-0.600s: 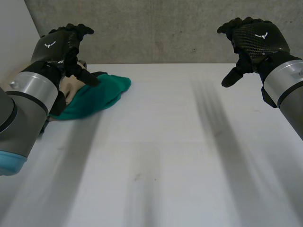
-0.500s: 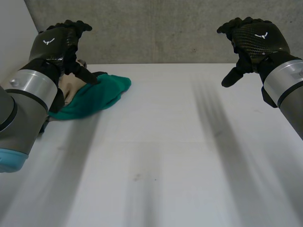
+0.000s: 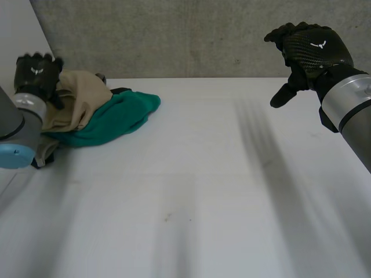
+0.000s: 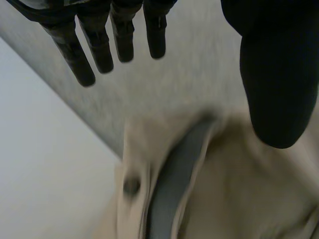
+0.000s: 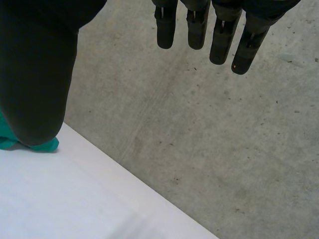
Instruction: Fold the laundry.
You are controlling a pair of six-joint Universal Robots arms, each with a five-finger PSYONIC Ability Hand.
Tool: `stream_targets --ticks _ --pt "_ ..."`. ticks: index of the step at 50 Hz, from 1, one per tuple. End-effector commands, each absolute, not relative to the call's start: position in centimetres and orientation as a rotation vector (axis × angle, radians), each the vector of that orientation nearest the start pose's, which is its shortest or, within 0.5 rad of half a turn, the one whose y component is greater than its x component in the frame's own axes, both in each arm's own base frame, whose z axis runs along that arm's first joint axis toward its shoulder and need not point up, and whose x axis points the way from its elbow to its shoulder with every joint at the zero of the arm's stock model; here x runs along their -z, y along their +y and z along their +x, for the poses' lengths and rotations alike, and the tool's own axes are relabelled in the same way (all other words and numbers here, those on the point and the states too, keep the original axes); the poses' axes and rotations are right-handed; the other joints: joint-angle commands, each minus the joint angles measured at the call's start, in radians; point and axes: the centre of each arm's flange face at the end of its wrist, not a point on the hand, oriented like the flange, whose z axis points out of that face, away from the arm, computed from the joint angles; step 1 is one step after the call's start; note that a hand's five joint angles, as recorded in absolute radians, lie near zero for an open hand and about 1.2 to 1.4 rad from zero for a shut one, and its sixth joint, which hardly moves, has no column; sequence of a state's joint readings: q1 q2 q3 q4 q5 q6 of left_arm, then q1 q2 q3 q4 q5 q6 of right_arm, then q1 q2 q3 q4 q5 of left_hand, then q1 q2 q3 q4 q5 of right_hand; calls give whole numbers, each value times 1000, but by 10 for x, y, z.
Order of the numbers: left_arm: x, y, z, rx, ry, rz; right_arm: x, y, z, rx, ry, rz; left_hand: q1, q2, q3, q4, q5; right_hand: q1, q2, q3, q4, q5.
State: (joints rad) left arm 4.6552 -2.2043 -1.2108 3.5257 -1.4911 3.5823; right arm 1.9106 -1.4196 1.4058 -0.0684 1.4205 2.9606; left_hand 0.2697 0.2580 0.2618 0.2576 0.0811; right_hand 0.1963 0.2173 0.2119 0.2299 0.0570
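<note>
Beige garment atop green garment at table's far-left corner; left hand beside it, fingers straight, empty, prob. reaching; right hand likewise, idle.

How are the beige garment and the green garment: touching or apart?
Touching. The head view shows the beige garment lying partly over the green garment, no gap between them.

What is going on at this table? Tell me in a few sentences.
A two-armed robot is set to fold laundry. A beige garment and a green cloth lie heaped at the far left of the table, unfolded. The left hand hangs over the beige garment, fingers straight, gripping nothing. The right hand is raised over the far right side, open and empty.
</note>
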Motion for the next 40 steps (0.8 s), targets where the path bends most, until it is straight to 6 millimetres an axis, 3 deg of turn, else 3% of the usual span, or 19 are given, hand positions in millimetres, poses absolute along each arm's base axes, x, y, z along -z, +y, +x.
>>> stream_targets --ticks 1,4,7,11,16,19,20,23,24,27,31,32,34,35,40 --pt "-165 -479 -139 2046 1876 652 -313 -280 254 2124 1889 -676 559 571 567 571 573 -22 -43 -37 -55 -57" --pt "-163 -479 -142 2064 1867 665 -311 -280 255 2117 1894 -678 1124 1136 1132 1136 1138 -22 -43 -37 -55 -57" --pt "-166 -477 -149 2082 1847 672 -309 -281 255 2111 1898 -681 1127 1138 1134 1139 1141 -22 -43 -37 -55 -57" --pt "-191 -461 -181 2164 1802 721 -306 -283 256 2110 1911 -698 1127 1138 1134 1139 1141 -22 -43 -37 -55 -57" --pt "-266 -415 -218 2378 1699 720 -305 -284 254 2131 1919 -734 1127 1138 1134 1139 1141 -22 -43 -37 -55 -57" --pt "-296 -388 -236 2509 1681 707 -306 -285 253 2139 1922 -739 1127 1138 1134 1139 1141 -22 -43 -37 -55 -57" --pt "-312 -366 -252 2604 1694 710 -306 -285 253 2143 1920 -737 1127 1138 1134 1139 1141 -22 -43 -37 -55 -57" --pt "-334 -331 -274 2746 1716 726 -308 -288 250 2154 1922 -728 1127 1138 1134 1139 1141 -22 -43 -37 -55 -57" --pt "-339 -310 -286 2818 1756 742 -308 -288 250 2157 1923 -726 1127 1138 1134 1139 1141 -22 -43 -37 -55 -57" --pt "-338 -283 -302 2887 1841 778 -310 -292 245 2173 1930 -708 1127 1138 1134 1139 1141 -22 -43 -37 -55 -57" --pt "-305 -243 -335 2874 2080 922 -312 -296 240 2185 1939 -694 1127 1138 1134 1139 1141 -22 -43 -37 -55 -57" --pt "-297 -238 -341 2850 2122 957 -312 -297 239 2185 1939 -695 996 1008 1004 1008 1010 -22 -43 -37 -55 -57" --pt "-275 -228 -352 2772 2217 1035 -312 -297 239 2188 1939 -693 475 487 483 487 489 -22 -43 -37 -55 -57" --pt "-254 -219 -361 2673 2318 1110 -313 -298 239 2190 1937 -693 129 141 137 141 143 -22 -43 -37 -55 -57" --pt "-229 -203 -365 2447 2512 1207 -312 -297 239 2187 1936 -698 -74 -62 -66 -62 -60 -22 -43 -37 -55 -57"
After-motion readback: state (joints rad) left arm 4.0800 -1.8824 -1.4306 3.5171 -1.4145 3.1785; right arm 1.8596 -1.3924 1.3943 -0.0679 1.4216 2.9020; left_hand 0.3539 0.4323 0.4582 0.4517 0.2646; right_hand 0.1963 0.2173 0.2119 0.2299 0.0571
